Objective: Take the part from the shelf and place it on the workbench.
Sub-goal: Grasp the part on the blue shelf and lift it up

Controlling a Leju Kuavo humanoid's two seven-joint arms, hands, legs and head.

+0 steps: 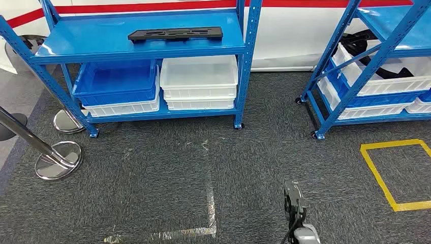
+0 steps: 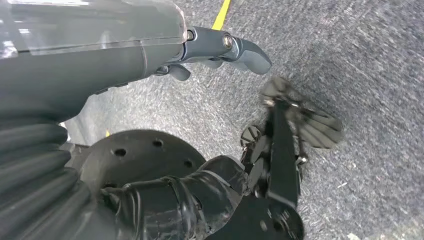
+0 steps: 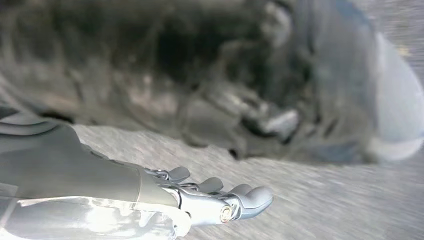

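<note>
The part (image 1: 175, 34) is a long flat black piece with cut-outs. It lies on the top level of the blue shelf (image 1: 142, 51), straight ahead and some way off across the carpet. My right hand (image 1: 294, 204) hangs low at the bottom of the head view, far from the shelf. The right wrist view shows that hand (image 3: 210, 197) with its fingers stretched out over the carpet, holding nothing. My left hand (image 2: 220, 47) hangs above the grey carpet in the left wrist view, its fingers apart and nothing in them.
Blue bins (image 1: 116, 81) and white bins (image 1: 199, 79) fill the shelf's lower level. A second blue shelf (image 1: 376, 56) with bins stands at the right. Two chrome stanchion bases (image 1: 58, 160) stand at the left. Yellow tape (image 1: 378, 175) and silver tape (image 1: 211, 203) mark the carpet.
</note>
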